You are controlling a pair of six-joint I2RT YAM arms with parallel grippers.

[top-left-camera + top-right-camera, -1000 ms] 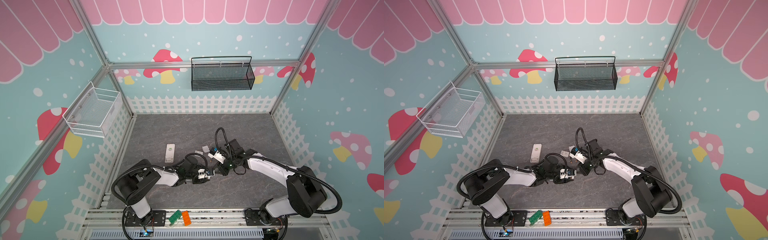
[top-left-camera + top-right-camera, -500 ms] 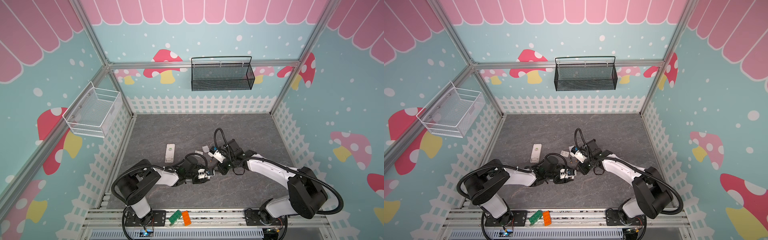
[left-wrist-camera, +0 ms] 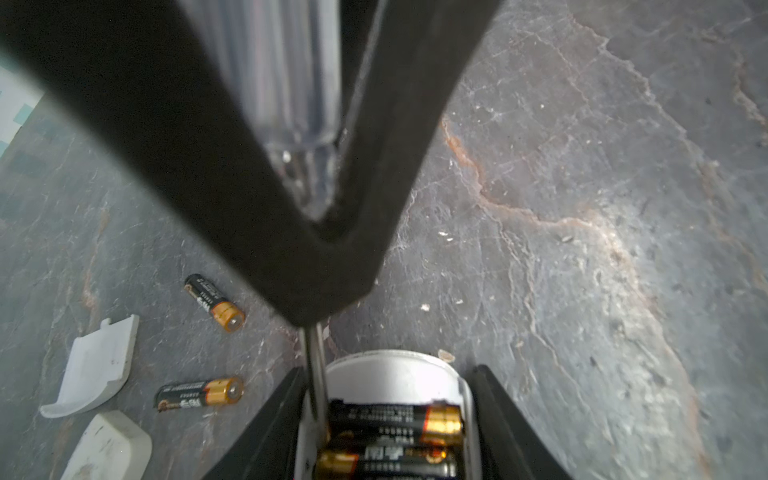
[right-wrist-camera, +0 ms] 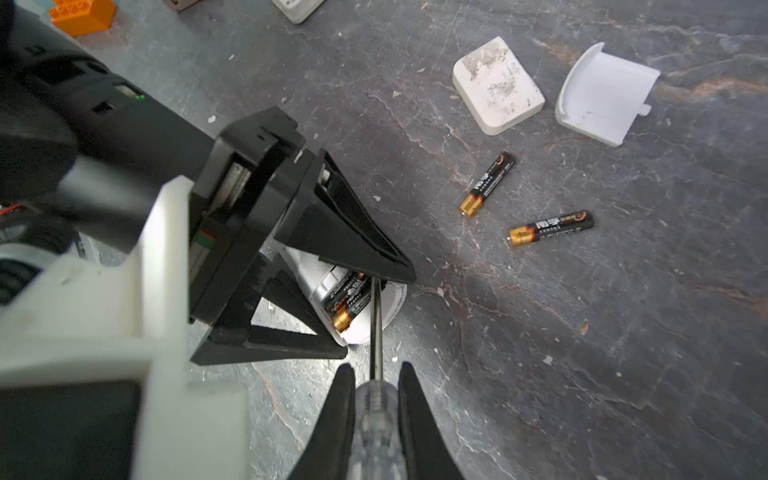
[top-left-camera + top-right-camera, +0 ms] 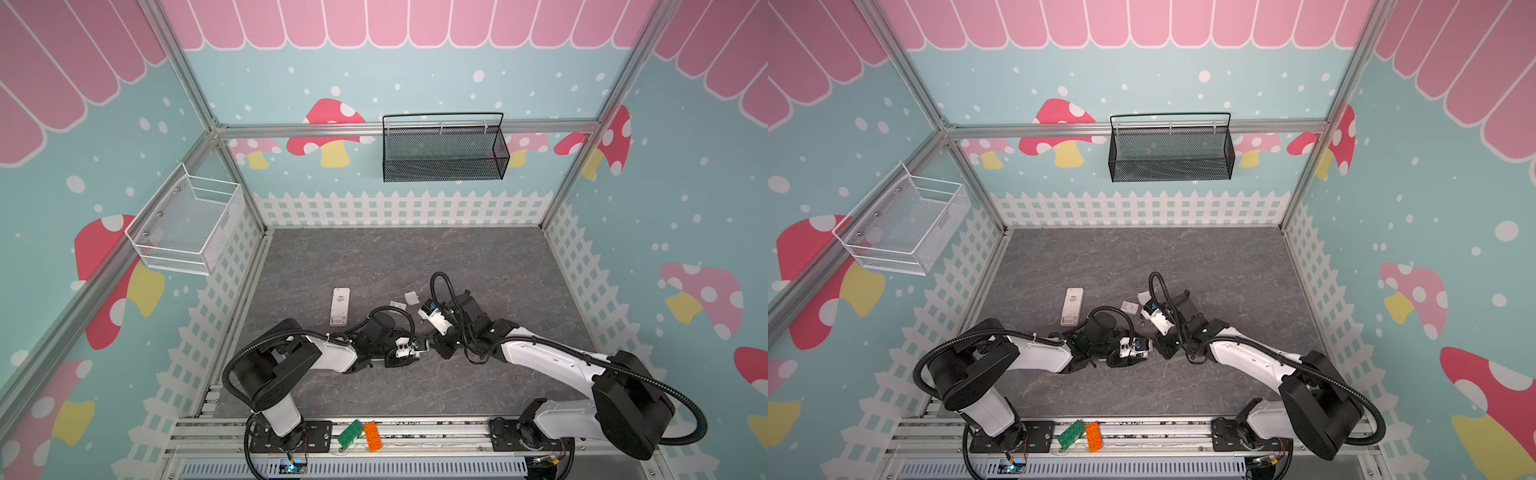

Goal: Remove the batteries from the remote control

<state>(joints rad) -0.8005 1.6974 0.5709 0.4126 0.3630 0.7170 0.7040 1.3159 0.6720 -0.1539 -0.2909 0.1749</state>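
**Remote control.** The remote control (image 4: pixel 390 307), white with a rounded end, is located toward 6 o'clock of the centre of the grey stone-patterned floor (image 5: pixel 374 257) in both top views. It is clamped across its width by the left gripper (image 3: pixel 388 374), whose jaws stand roughly half apart, one against each long side. Whether the body rests on the floor cannot be told.

**Batteries.** The battery bay is uncovered. Two batteries (image 3: pixel 395 419) are seated inside, side by side and touching. They are slim cylinders in black jackets with pale print, each with an orange-gold band at one end, and the gold ends are turned opposite ways. Two loose batteries (image 4: pixel 487 183) of the same look lie flat on the floor, apart from each other, near 12 o'clock of the point where the grippers meet.

**Tool.** The right gripper (image 4: pixel 375 370) is closed tight on the clear handle of a screwdriver (image 4: pixel 376 415). The steel shaft is run into the bay beside the battery nearest the rounded end. The tip is hidden.

**Other items.** A curved battery cover (image 4: pixel 602 93) and a scuffed flat cover (image 4: pixel 498 85), both white, lie near 11 o'clock of the meeting point. A second remote (image 5: pixel 340 306) lies at 10 o'clock, well apart.
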